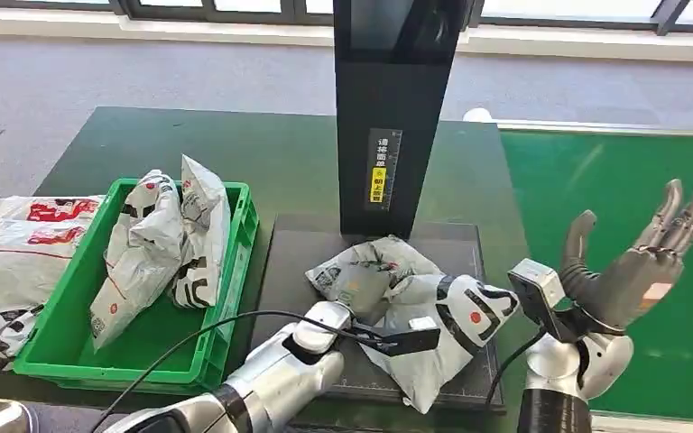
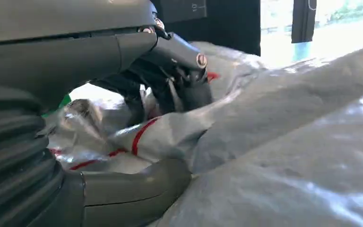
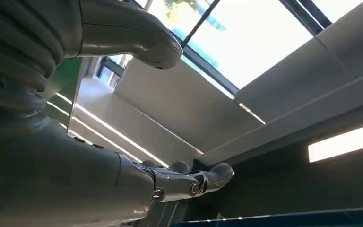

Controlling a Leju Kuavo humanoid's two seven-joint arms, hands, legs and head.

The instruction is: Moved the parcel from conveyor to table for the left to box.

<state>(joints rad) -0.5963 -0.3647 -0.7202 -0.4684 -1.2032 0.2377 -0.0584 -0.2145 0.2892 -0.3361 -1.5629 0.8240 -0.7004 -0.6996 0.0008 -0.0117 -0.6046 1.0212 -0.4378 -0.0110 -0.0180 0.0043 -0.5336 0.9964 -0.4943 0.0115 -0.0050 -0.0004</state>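
Left arm reaches in low from the near edge. Left hand (image 1: 361, 311) sits on the grey parcel (image 1: 433, 316); in the left wrist view its dark fingers (image 2: 189, 80) and thumb are closed on a crumpled fold of the grey film with red stripes, so it grips the parcel. A black cable (image 1: 235, 325) loops from the forearm over the green crate's near corner.

Right hand (image 1: 636, 271) is raised upright beside the parcel, palm turned inward, fingers straight and spread, holding nothing. It hangs over the green conveyor belt (image 1: 614, 180).

The parcel lies on a dark flat platform (image 1: 293, 262) on the table; its near end reaches the platform's front edge.

Left of the platform, just beside it: green crate (image 1: 235, 271), with two white-and-grey bags (image 1: 158, 244) leaning upright against each other toward its far end; near-right part of the crate floor is bare. Further left, touching the crate's outer wall, a stack of white bags with red print (image 1: 18, 253) overhangs the table's left edge.

Behind the platform a black upright column (image 1: 392, 108) with a small yellow label stands close to the far side of the parcel, blocking reach straight ahead.

Table (image 1: 280, 153) is dark green. Beyond it, grey carpet and a window line.
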